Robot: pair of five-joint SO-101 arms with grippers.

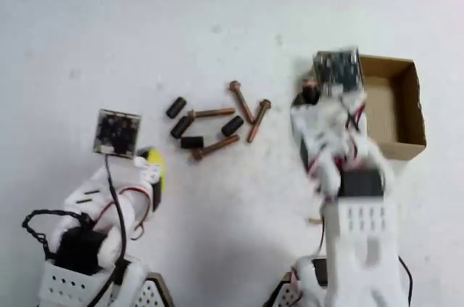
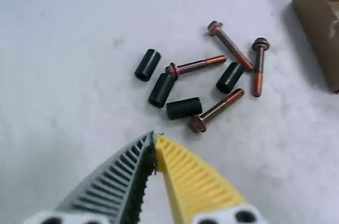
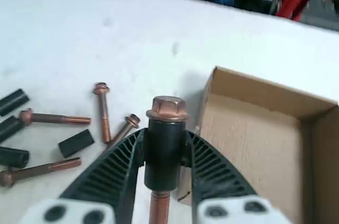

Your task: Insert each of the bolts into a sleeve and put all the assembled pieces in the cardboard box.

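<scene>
Right of frame centre, right pincer (image 3: 164,138) is gripping 1 sleeved bolt (image 3: 164,158) beside the cardboard box (image 3: 265,128) for drop-off; left pincer (image 2: 155,138) is sitting closed, empty, short of the loose bolts (image 2: 201,65).

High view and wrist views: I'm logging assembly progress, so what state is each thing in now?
Right end effector: shut on the assembled piece.
Assembled piece: bolt seated in sleeve, gripped.
Left end effector: shut, empty.
Loose bolts: four, lying without sleeves.
Loose sleeves: four, lying empty.
Cardboard box: open, nothing visible inside.
</scene>
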